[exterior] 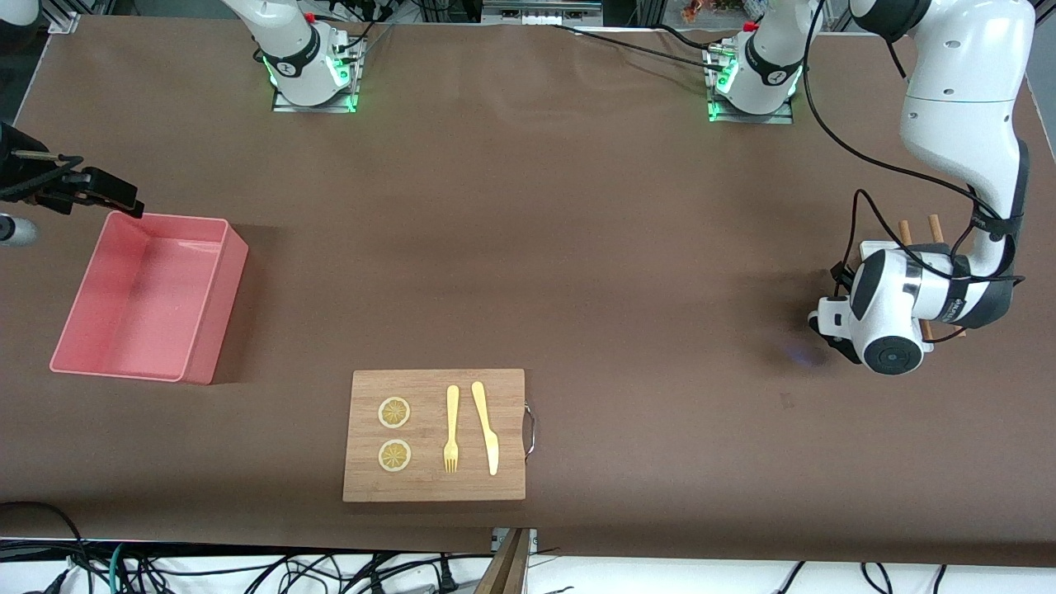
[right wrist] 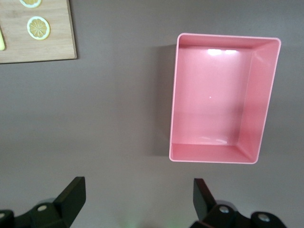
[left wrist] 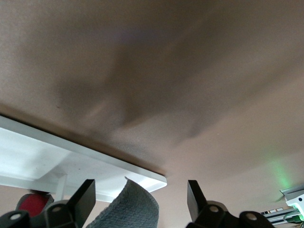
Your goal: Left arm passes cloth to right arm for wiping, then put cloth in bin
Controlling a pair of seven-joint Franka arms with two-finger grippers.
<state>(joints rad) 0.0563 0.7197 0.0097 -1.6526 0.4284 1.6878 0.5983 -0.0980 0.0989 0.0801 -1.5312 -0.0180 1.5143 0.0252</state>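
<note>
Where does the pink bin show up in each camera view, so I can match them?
Front view: the bin sits at the right arm's end of the table, farther from the camera than the cutting board.
Left wrist view: not in it.
Right wrist view: the bin is in the upper right, seen from above and empty.
Shared landmark: the cutting board, in the front and right wrist views.

- Table (exterior: 528, 247): plain dull brown.
- Bin (exterior: 78, 313): pink.
- Cutting board (exterior: 429, 487): pale wood grain.
- Fork (exterior: 451, 429) and knife (exterior: 487, 427): yellow.
- Two lemon slices (exterior: 394, 412): yellow with segment pattern.
- Cloth (left wrist: 130, 209): dark grey, crimson patch.
- Tray (left wrist: 28, 156): white.
</note>
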